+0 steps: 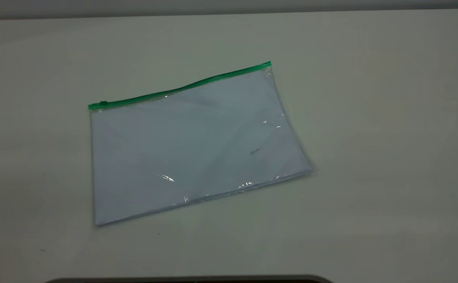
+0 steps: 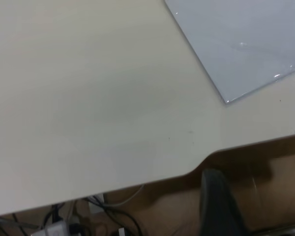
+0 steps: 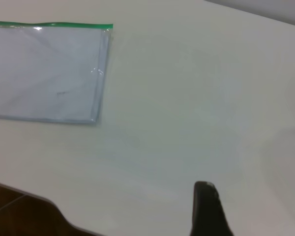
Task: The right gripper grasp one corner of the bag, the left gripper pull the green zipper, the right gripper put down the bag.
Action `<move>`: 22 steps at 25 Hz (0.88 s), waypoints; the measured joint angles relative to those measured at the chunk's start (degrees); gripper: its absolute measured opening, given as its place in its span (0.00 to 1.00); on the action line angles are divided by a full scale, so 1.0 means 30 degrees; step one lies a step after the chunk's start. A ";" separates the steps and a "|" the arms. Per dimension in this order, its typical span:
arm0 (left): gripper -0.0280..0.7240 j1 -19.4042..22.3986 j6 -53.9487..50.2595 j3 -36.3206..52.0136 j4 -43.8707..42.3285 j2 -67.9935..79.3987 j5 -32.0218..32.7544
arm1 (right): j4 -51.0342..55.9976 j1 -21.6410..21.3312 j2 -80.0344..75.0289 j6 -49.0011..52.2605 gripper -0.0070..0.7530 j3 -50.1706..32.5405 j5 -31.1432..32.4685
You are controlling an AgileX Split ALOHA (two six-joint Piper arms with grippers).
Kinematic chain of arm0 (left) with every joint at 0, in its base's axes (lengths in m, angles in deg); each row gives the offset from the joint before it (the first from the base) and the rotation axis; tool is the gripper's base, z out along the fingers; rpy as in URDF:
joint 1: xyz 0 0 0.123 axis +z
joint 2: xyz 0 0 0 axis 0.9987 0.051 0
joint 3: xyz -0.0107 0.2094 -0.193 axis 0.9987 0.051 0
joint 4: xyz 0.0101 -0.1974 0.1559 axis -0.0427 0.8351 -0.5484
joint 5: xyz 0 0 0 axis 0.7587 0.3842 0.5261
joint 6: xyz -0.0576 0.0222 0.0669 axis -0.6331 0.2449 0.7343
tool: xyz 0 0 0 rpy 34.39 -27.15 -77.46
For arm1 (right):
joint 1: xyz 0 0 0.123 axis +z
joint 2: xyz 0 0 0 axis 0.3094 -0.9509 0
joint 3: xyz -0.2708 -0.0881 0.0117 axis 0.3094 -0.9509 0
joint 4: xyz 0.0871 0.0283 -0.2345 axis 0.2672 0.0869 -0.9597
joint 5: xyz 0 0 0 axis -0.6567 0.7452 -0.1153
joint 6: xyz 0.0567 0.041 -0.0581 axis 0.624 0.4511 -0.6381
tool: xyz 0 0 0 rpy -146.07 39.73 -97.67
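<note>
While 1 bag (image 1: 189,149) lies flat on the pale worktop (image 1: 370,118), no arm shows in the exterior view. That bag is a clear, bluish-white pouch, set a little left of the worktop's middle and turned at a slant, its right end farther from the camera than its left. Along its far long edge runs 1 green zipper (image 1: 181,89), and 1 small slider tab (image 1: 103,103) sits near the strip's left end. A few bright glints mark the glossy plastic, and nothing touches the bag.

From the left wrist view, 1 dark tapered shape, part of the left gripper (image 2: 217,206), shows past the worktop's near edge, above the floor and some cables (image 2: 88,216). It is well apart from the bag's corner (image 2: 227,101). Whether its fingers are spread or pressed together cannot be told.

From the right wrist view, 1 black pointed piece of the right gripper (image 3: 206,209) hangs over bare worktop, well apart from the bag's right end, where the green strip ends at a corner. Only that 1 piece shows, so the state of its fingers cannot be told either.
</note>
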 joint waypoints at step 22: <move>0.67 0.0000 -0.2829 0.0000 -0.2057 -0.3099 0.0017 | 0.0018 0.0000 0.0000 0.0000 0.67 0.0000 0.0000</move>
